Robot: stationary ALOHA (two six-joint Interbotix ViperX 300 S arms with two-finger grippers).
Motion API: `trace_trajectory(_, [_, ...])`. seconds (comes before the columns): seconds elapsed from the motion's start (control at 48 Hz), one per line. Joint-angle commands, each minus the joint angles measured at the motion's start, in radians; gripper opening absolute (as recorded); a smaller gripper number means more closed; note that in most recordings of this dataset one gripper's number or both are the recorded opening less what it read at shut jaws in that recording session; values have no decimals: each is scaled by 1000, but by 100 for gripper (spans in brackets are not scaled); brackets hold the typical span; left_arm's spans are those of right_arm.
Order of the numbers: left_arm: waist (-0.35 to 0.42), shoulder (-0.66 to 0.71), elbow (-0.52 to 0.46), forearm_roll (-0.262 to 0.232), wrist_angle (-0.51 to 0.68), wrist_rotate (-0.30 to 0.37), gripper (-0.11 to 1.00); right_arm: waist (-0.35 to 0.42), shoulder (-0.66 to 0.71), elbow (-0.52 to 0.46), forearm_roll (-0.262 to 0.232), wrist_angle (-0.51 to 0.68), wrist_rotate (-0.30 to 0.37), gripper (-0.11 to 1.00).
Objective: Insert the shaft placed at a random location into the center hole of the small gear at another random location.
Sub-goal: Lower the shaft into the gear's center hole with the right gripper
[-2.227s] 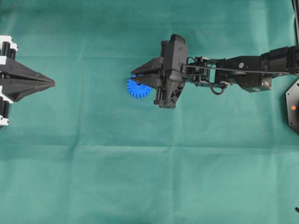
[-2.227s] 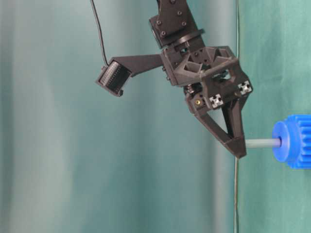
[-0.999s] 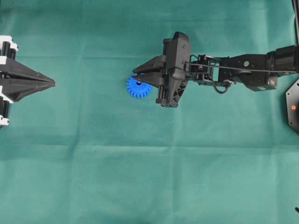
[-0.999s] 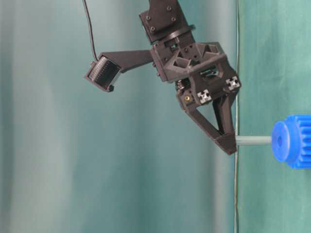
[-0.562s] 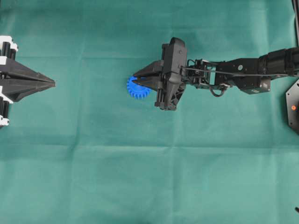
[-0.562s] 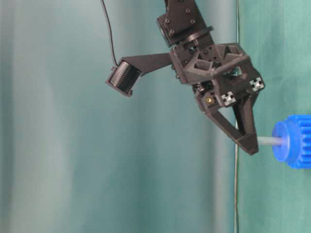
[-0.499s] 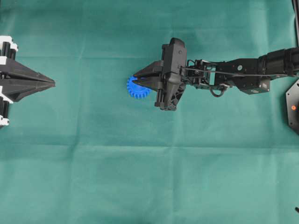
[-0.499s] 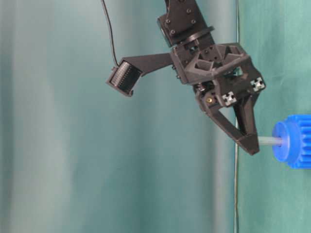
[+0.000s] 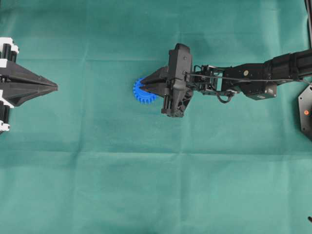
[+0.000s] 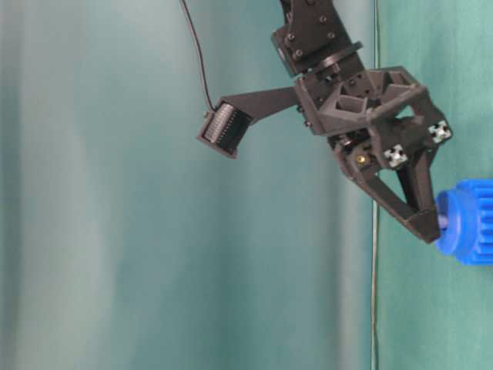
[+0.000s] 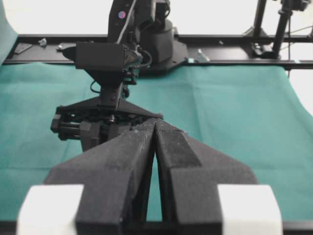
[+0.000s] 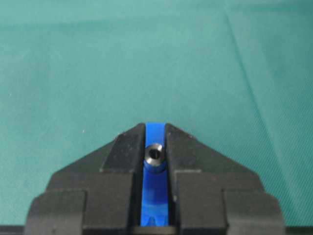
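Blue small gear (image 9: 144,91) lies mid-cloth (image 9: 97,170); my right gripper (image 9: 145,87) pinches the shaft (image 12: 155,155) against its hub; left gripper (image 9: 54,87) closed.

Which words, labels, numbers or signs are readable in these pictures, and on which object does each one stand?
No readable text in any view.
Right gripper: two small white squares with black cross-like patterns, markers and not letters.
Raised link of the far arm in the left wrist view: a small round coloured sticker, too small to read.
The small gear and the green cloth: no markings.
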Motion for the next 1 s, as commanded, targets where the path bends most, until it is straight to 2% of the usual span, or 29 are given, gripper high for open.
trace_trajectory(0.0, [-2, 9, -18, 3, -6, 2, 0, 5, -14, -17, 3, -17, -2, 12])
trace_trajectory(0.687, [-2, 9, -18, 3, -5, 2, 0, 8, -12, -17, 3, -17, -2, 14])
trace_trajectory(0.749, [-2, 9, -20, 3, -5, 0, 0, 8, -12, -17, 3, -17, -2, 25])
trace_trajectory(0.916, [-2, 8, -20, 3, -5, 0, 0, 8, -15, -20, 3, -17, -3, 75])
trace_trajectory(0.978, [-2, 8, -20, 3, -5, -2, 0, 8, -23, -21, 3, -15, -3, 81])
